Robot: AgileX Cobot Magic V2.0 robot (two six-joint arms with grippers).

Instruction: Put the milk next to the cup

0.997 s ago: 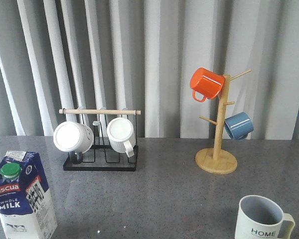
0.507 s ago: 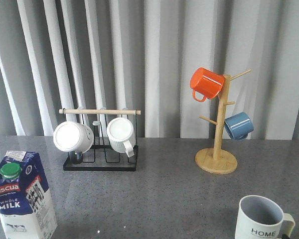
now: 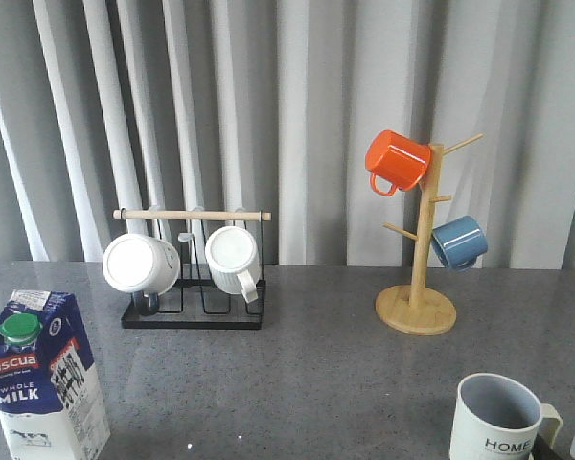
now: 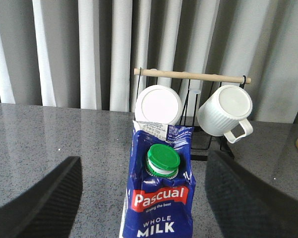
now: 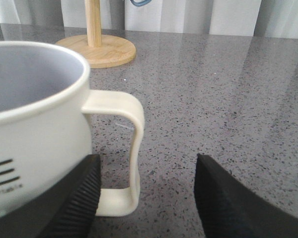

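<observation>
Right wrist view first: your right gripper (image 5: 146,198) has its fingers spread apart around the handle of the cup (image 5: 37,129), one dark finger against the cup's wall and the other out on the bare table (image 5: 228,79); nothing is clamped. In the front view that gripper has only just appeared, a dark tip at the cup's (image 3: 498,417) 4 o'clock in the bottom right corner, where a second ago there was nothing, and the cup has barely moved. So you are nudging or squaring up the cup, not the carton.

Your left gripper (image 4: 139,208) is also wide open, its fingers either side of the milk (image 4: 161,198) without touching it. The milk (image 3: 43,379) stands upright at about 8 o'clock on the table, well apart from the cup at 4 o'clock, and has not moved.

For the task, that means the real work is not yet begun: the carton has to be gripped and carried across. Behind it, the rack (image 3: 194,278) with white mugs and the wooden stand (image 3: 417,287) are unchanged.
</observation>
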